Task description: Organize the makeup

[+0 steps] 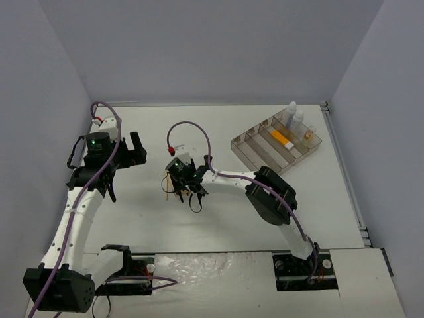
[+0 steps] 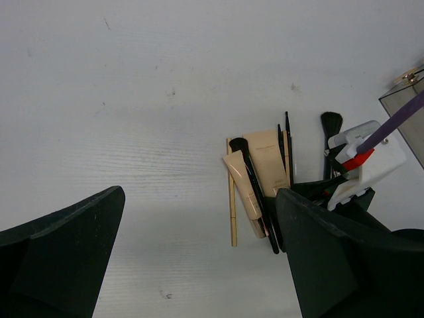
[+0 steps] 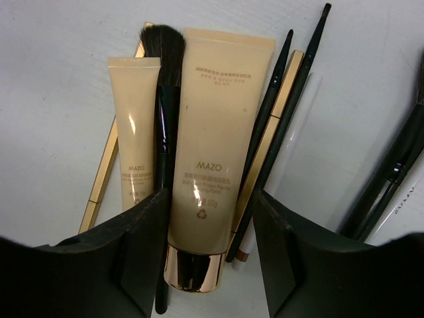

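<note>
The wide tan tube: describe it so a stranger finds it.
On the white table, find the makeup pile under the right gripper. The wide tan tube lies flat between its jaws. Unlike the slim tube beside it, it is broadest, with a gold collar.

On my desk the tray sits at the far right. Two bottles stand at its far end, a tube lies in a middle slot, and a vial sits further right. The loose makeup lies heaped mid-desk, well apart from the tray, under my right tool.

In the right wrist view, a large tube lies between that tool's jaws. A small tube lies to its left, with a brush between the two. Sticks flank the pair, and slim brushes lie to the right. My left tool hangs left of the heap.
</note>
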You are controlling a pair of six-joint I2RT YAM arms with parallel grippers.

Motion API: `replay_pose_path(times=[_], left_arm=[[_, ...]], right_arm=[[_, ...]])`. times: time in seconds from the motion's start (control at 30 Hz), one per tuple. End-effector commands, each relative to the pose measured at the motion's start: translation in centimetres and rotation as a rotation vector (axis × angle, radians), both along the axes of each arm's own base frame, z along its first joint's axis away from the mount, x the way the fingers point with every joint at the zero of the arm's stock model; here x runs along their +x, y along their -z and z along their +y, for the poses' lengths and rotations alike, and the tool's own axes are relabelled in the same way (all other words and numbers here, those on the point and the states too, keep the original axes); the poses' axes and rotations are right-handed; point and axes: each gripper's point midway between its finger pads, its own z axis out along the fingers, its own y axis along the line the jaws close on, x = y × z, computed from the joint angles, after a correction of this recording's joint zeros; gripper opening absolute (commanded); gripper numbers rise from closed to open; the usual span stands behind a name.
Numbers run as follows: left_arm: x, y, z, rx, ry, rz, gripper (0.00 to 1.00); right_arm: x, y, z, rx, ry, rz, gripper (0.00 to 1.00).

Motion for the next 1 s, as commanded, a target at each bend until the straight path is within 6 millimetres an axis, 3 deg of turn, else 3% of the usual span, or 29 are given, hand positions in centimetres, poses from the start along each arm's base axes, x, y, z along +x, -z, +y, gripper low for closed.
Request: replay_pose_path(times=[0.0, 0.23, 0.57, 0.8, 0.87, 0.97], left_arm=[[1.1, -2.2, 0.2, -0.010, -0.018, -0.076, 0.97], [1.1, -2.2, 0.2, -0.014, -0.015, -0.073, 0.97], [1.2, -1.9, 0.0, -0.015, -0.009, -0.062, 0.97], [1.3, -1.8, 0.0, -0.017, -0.007, -0.059, 0.97], [1.3, -1.7, 0.0, -0.016, -0.007, -0.057, 0.97], [1.3, -1.7, 0.0, -0.018, -0.009, -0.056, 0.97]], right_arm=[[0.9, -2.0, 0.7, 0.039, 0.032, -0.057, 0.45], [1.0, -2.6, -0.5, 0.014, 0.041, -0.080, 0.35], [0.7, -2.5, -0.5, 0.015, 0.001, -0.057, 0.41], [0.4, -1.4, -0.2, 0.018, 0.006, -0.032, 0.41], [0.5, -1.5, -0.2, 0.018, 0.008, -0.035, 0.37], [0.8, -2.4, -0.6, 0.016, 0.024, -0.062, 0.23]])
